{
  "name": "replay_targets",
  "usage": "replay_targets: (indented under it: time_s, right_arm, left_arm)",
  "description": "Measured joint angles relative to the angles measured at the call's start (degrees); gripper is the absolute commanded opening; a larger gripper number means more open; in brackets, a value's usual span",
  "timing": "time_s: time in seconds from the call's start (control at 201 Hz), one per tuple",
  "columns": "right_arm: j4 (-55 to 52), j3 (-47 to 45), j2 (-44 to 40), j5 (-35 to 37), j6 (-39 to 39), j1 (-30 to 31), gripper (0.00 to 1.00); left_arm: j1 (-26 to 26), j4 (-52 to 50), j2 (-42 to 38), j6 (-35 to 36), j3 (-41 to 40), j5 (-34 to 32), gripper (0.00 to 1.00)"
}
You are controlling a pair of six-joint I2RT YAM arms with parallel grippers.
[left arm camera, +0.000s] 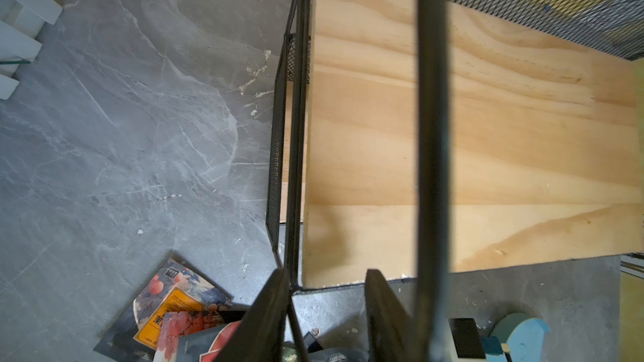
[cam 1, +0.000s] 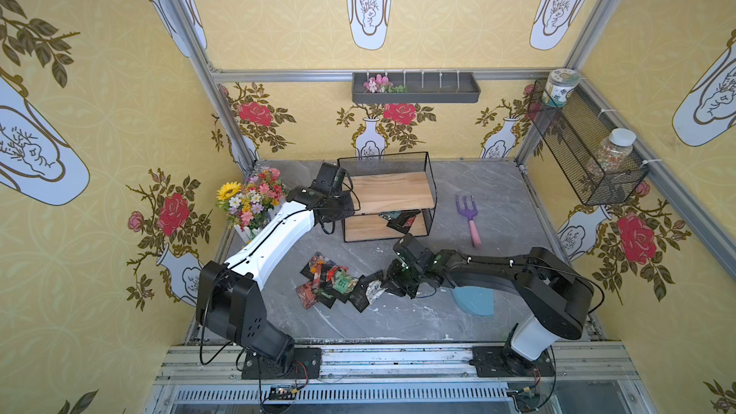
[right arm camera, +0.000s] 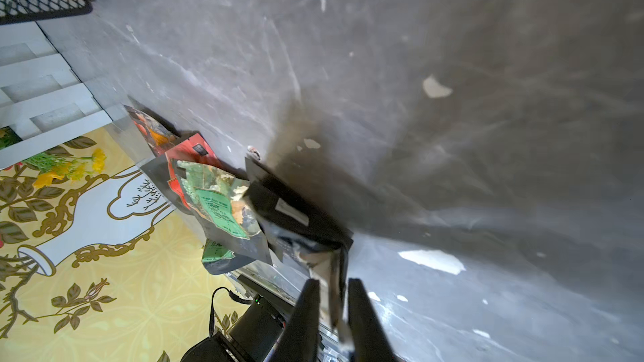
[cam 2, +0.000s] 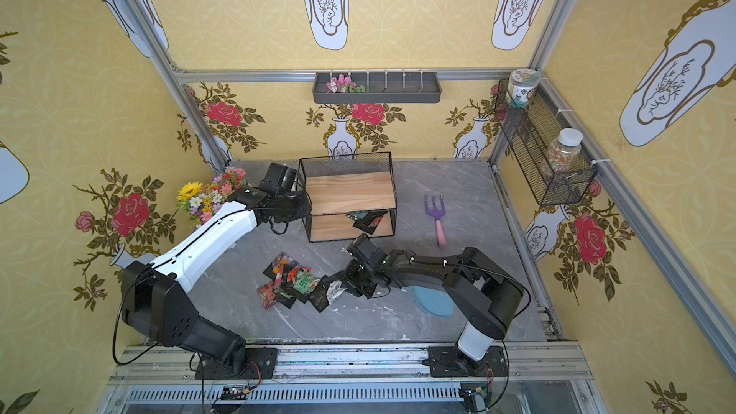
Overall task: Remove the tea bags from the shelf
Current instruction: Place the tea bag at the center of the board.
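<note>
The shelf (cam 1: 388, 193) (cam 2: 350, 191) stands at the back middle of the table, and its top board (left arm camera: 522, 151) is bare. A few dark tea bags (cam 1: 400, 220) (cam 2: 368, 220) lie on its lower board at the right. Several more tea bags (cam 1: 332, 282) (cam 2: 290, 282) (right arm camera: 216, 203) (left arm camera: 174, 308) are piled on the table in front. My right gripper (cam 1: 384, 285) (right arm camera: 332, 282) is low at the pile's right edge. Its jaws are slightly apart around a dark and whitish sachet (right arm camera: 324, 259) that looks blurred. My left gripper (cam 1: 346, 203) (left arm camera: 327, 273) is open at the shelf's left front corner, with a frame wire beside one finger.
A purple hand fork (cam 1: 468, 213) lies right of the shelf. A flower bunch (cam 1: 251, 201) stands at the back left behind my left arm. A flat blue piece (cam 1: 476, 300) lies under my right arm. A mesh basket (cam 1: 585, 145) and a grey tray (cam 1: 416, 89) hang on the walls.
</note>
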Motion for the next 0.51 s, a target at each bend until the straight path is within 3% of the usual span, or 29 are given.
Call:
replay_targets:
  time_s: [0.134, 0.368, 0.508]
  right_arm:
    - [-0.3, 0.2, -2.9, 1.6, 0.2, -0.6, 0.50]
    - [1.6, -3.0, -10.3, 8.0, 0.9, -3.6, 0.48]
    - [6.5, -3.8, -10.5, 13.8, 3.3, -6.8, 0.46]
  left_arm:
    - [0.0, 0.0, 0.0, 0.2, 0.1, 0.0, 0.41]
    - [0.0, 0.0, 0.2, 0.2, 0.1, 0.0, 0.42]
    - [0.0, 0.0, 0.2, 0.2, 0.1, 0.0, 0.42]
